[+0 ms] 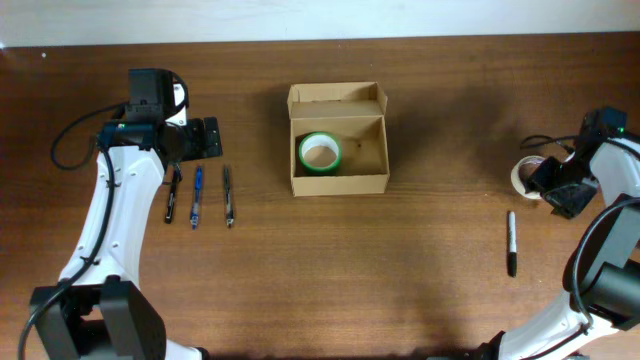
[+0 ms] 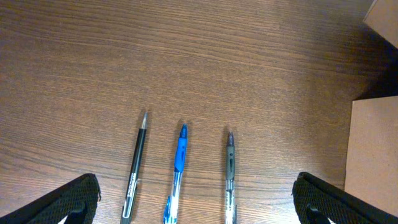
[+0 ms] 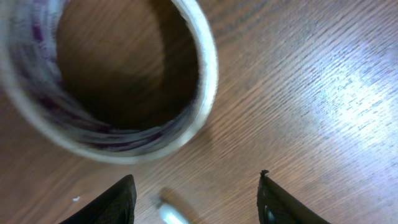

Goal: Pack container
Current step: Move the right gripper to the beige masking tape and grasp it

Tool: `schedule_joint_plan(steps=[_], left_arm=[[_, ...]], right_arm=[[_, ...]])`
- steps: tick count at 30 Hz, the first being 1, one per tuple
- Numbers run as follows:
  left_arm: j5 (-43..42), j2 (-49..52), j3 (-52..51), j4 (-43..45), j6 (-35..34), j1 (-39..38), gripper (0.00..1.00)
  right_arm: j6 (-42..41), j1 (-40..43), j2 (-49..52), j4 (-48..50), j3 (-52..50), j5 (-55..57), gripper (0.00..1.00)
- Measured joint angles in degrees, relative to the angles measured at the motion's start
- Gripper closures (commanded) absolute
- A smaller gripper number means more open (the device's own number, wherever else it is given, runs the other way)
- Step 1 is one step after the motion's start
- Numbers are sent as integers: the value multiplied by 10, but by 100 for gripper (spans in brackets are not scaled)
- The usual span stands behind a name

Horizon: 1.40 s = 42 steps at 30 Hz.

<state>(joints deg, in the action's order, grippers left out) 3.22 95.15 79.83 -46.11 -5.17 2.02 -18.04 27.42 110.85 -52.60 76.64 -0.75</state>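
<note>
The tan cardboard container [image 1: 338,150] sits open at the table's middle with a green tape roll [image 1: 320,153] inside its left part. Its edge shows in the left wrist view [image 2: 373,158]. A white tape roll [image 1: 526,176] lies at the far right, large and close in the right wrist view [image 3: 112,81]. My right gripper [image 3: 196,199] is open beside it, empty. My left gripper [image 2: 196,199] is open above three pens: a black one [image 2: 135,168], a blue one [image 2: 178,171] and a grey one [image 2: 230,174].
A black marker [image 1: 512,243] lies on the wood at the right front. The pens also show in the overhead view [image 1: 197,195], left of the container. A small pale blurred object [image 3: 171,211] lies between my right fingers.
</note>
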Motion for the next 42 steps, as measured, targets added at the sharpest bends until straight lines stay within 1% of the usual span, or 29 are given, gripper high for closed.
schedule_joint_plan(steps=[5,15,21,30,33,34,36,37,38,39,40,42], left_arm=[[0,0,0,0,0,0,1],[0,0,0,0,0,0,1],[0,0,0,0,0,0,1],[0,0,0,0,0,0,1],[0,0,0,0,0,0,1],[0,0,0,0,0,0,1],[0,0,0,0,0,0,1],[0,0,0,0,0,0,1],[0,0,0,0,0,0,1],[0,0,0,0,0,0,1],[0,0,0,0,0,0,1],[0,0,0,0,0,0,1]], right_arm=[[0,6,0,44,-12,-13,34],[0,6,0,84,-12,-52,34],[-26,14,0,97,-12,-45,34],[-43,16,1,98,-12,-3,35],[-44,16,21,97,-12,-1,36],[-44,16,30,96,-12,-1,39],[-44,16,40,95,-12,2,49],[-46,16,40,96,-12,3,61],[-43,17,40,96,-12,4,78],[-45,17,40,96,-12,4,93],[-44,17,40,95,-12,5,96],[-49,17,40,93,-12,2,96]])
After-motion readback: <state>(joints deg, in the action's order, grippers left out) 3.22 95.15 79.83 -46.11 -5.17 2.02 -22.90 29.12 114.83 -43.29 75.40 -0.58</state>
